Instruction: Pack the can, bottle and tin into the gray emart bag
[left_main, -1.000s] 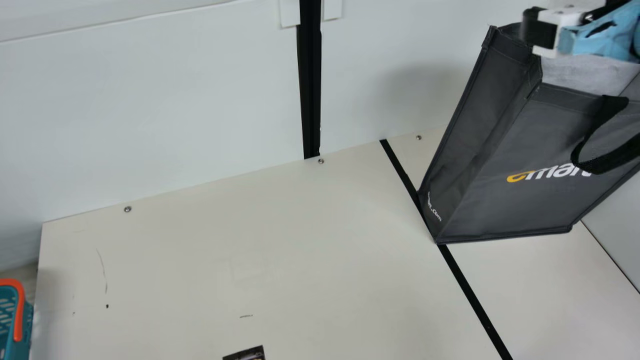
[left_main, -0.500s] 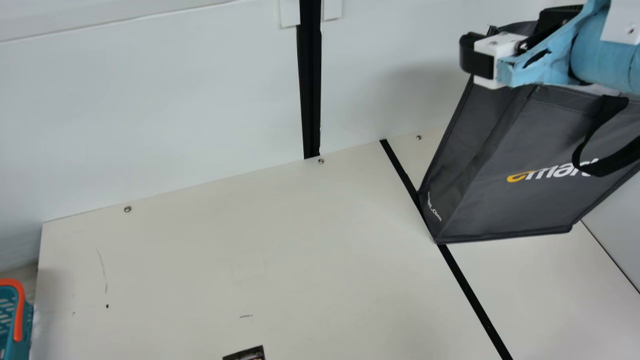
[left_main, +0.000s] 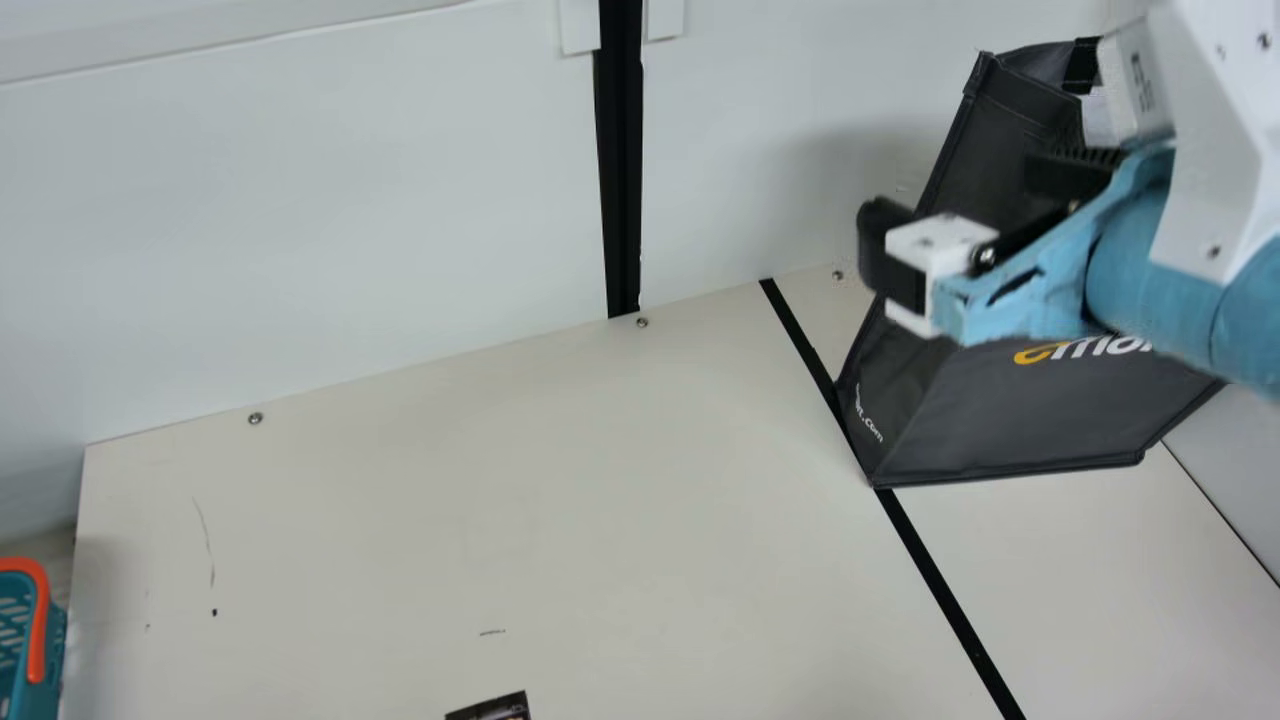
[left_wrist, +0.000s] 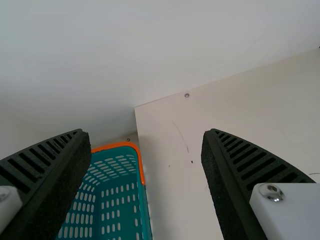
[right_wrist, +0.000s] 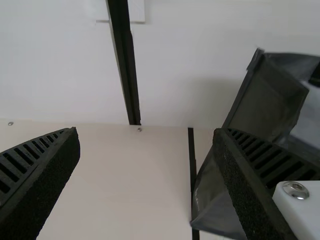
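The right gripper (left_main: 960, 195) hangs in front of the gray emart bag (left_main: 1010, 425) in the main view, its two fingers wide apart with nothing between them. The bag stands on the table at the right, open at the top, partly hidden by the right arm; its contents are out of sight. In the right wrist view, one finger of the right gripper (right_wrist: 146, 131) overlaps the lower side of the bag (right_wrist: 270, 100). The left gripper (left_wrist: 146, 132) is open and empty in its wrist view, with a basket beyond it.
A teal basket (left_main: 50, 655) with an orange rim stands beyond the table's left end, also in the left wrist view (left_wrist: 143, 215). A dark printed item (left_main: 495, 709) is cut off at the main view's bottom edge. A white wall (left_main: 350, 200) closes off the back.
My right arm has come in from the upper right, moving left and down across the front of the bag. The bag has stayed in place, and its handle is now hidden behind the arm.
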